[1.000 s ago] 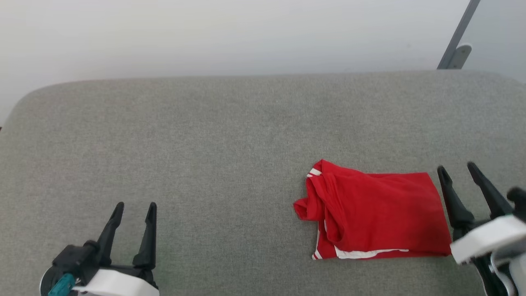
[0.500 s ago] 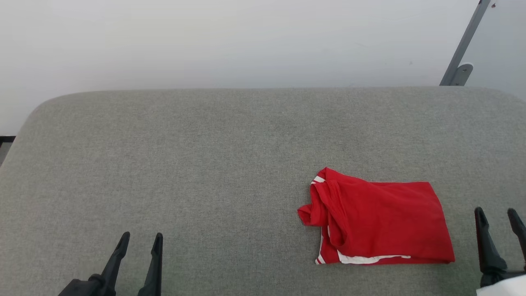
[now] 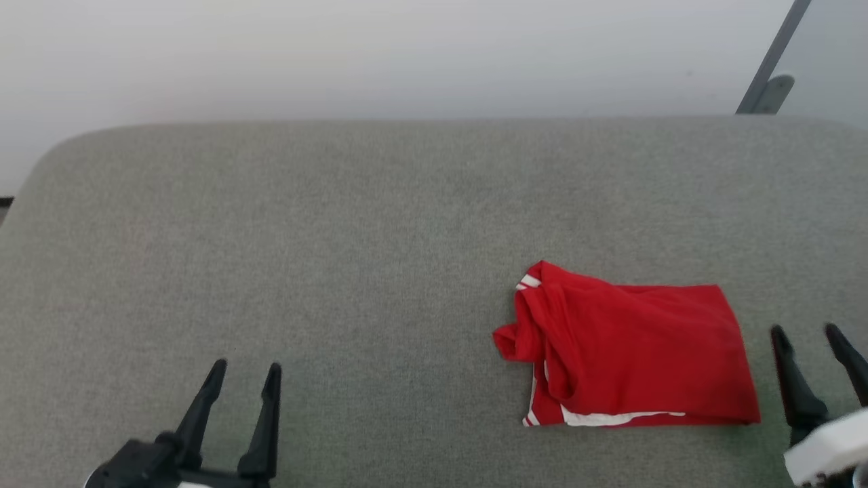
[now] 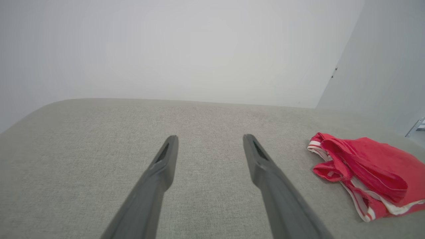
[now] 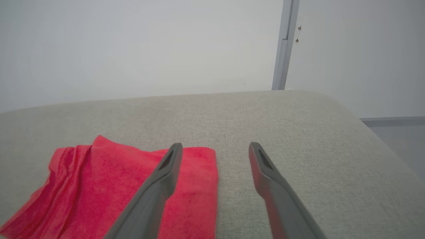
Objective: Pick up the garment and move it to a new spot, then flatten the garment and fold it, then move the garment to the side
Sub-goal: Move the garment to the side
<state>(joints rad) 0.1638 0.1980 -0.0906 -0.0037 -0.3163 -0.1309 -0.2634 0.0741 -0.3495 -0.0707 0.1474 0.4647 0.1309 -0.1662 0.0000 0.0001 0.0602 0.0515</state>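
Now the bright red thin-fabric garment [image 3: 630,352] with white stripe trim lies folded into a rough rectangle on the right part of the grey woven-fabric surface [image 3: 339,224] with rounded corners. Its right edge is straight and flat. Its left end is bunched, with a small red lump sticking out to the left, and a white band runs along the near edge. From the left wrist view the garment [image 4: 365,172] shows stacked layers at that bunched end, with double white stripes at the hem.

At the lower left, the left gripper [image 3: 245,369] with two long dark fingers is well apart from the garment; its jaws are spread and nothing sits between them [image 4: 210,137]. At the lower right, the right gripper [image 3: 805,332] is just beside the garment's right edge, with a strip of bare grey fabric between them. It too is released and empty [image 5: 215,146]. In the right wrist view one finger crosses in front of the garment's [image 5: 83,179] far corner.

Behind the surface rises a pale plain wall [image 3: 407,54], with a slanting grey metal post [image 3: 773,61] at the upper right.
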